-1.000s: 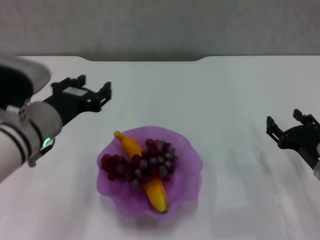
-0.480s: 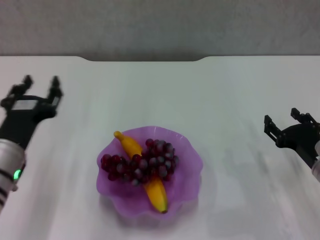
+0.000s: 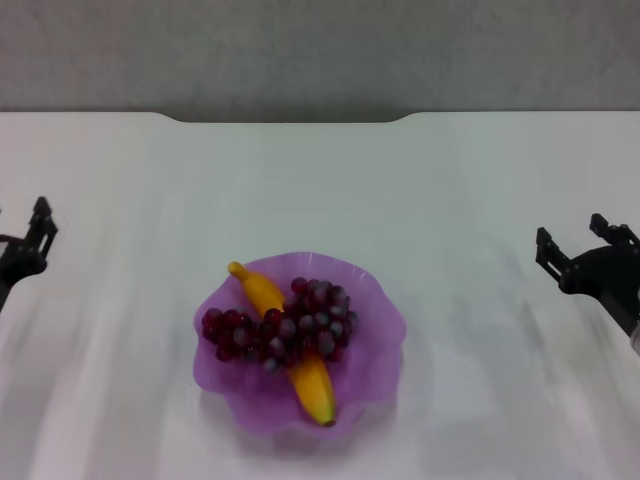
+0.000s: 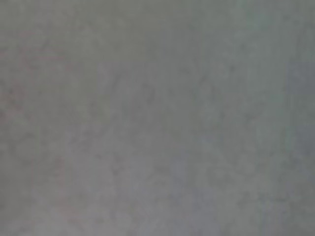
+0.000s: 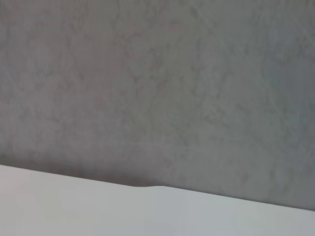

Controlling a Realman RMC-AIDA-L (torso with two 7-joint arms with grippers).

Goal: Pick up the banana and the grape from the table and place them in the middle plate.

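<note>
The purple scalloped middle plate [image 3: 375,300] sits on the white table [image 3: 450,180], near the front centre. In it lies the yellow banana [image 3: 313,388], running diagonally. The dark red grape bunch [image 3: 285,328] is draped across the banana's middle. My left gripper [image 3: 20,245] is at the far left edge of the head view, mostly cut off, open and empty, well away from the plate. Out to the plate's right, my right gripper [image 3: 575,240] hovers open and empty. Neither wrist view shows the fruit or the plate.
The table's notched far edge [image 3: 290,120] meets a grey wall [image 3: 320,50]. The right wrist view shows that wall and the table edge [image 5: 147,186]; the left wrist view shows only grey wall [image 4: 157,118].
My left arm has drawn back from beside the plate to the far left edge of the view, empty. The right gripper has barely shifted. Banana and grape lie unmoved in the plate.
</note>
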